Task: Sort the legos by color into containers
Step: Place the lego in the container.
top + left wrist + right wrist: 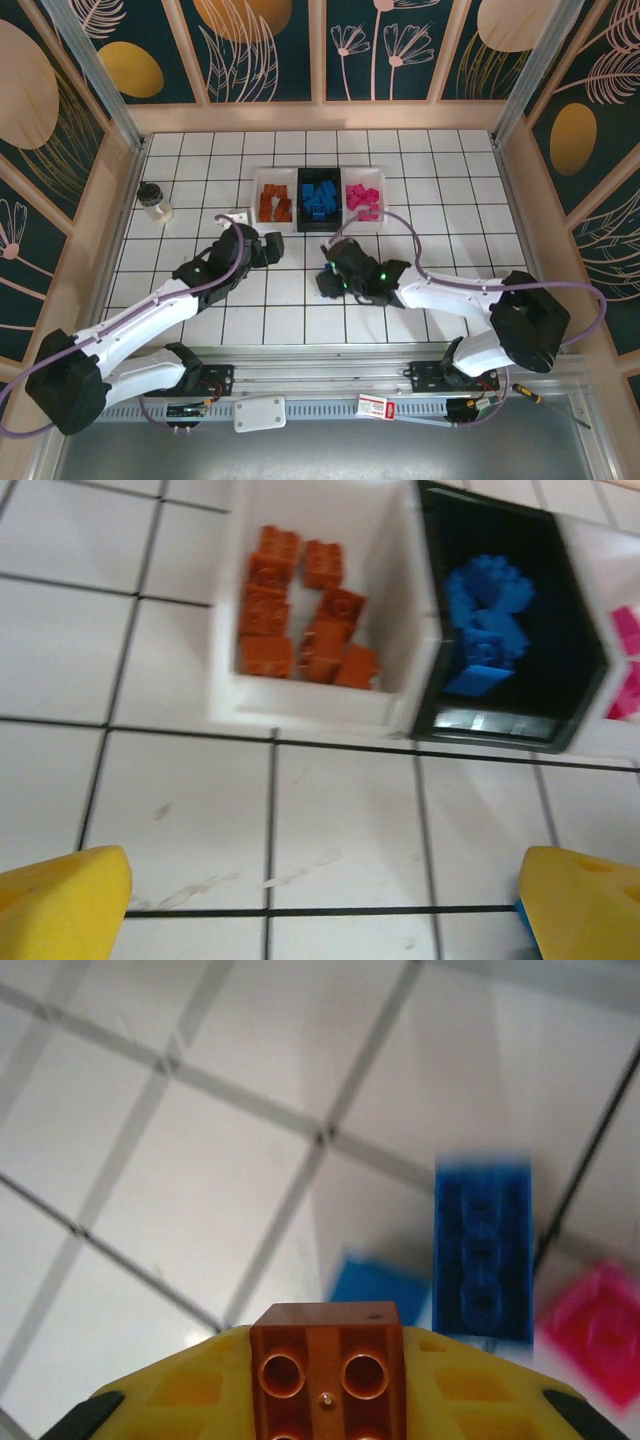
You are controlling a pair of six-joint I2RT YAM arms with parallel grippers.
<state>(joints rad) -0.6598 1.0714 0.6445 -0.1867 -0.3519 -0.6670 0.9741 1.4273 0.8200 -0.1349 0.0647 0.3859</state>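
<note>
The right gripper (328, 1385) is clamped on an orange-brown brick (328, 1360) — its yellow fingers (170, 1395) sit flush against the brick on both sides, and the brick's studs face the wrist camera. Beyond the gripper's tip, on the white tiled desk (200, 1180), lies a long blue brick (483, 1250). A smaller blue piece (372, 1288) lies just beside it, nearer the gripper, and a pink brick (595, 1328) lies off to the blue brick's right. All three are blurred.

The left gripper (325, 890) stands wide apart with nothing between its fingers, only bare tile. The three containers sit in a row ahead of it:

- **Left white tray (300, 708):** ahead and slightly to the gripper's left, it holds a cluster of orange-brown bricks (300, 620).
- **Black tray (490, 728):** touching the white tray on the right, ahead and to the gripper's right, it holds a heap of blue bricks (485, 620).
- **Right white tray (364, 177):** farther right again, it holds pink bricks (625, 630), which are cut off at the edge of the left wrist view.

From above, the two grippers are apart from each other. The left one is near the front of the left white tray. The right one is farther back from the row — roughly in line with the black tray. A small clear jar (153, 201) with a dark lid stands well off to the left gripper's left.
</note>
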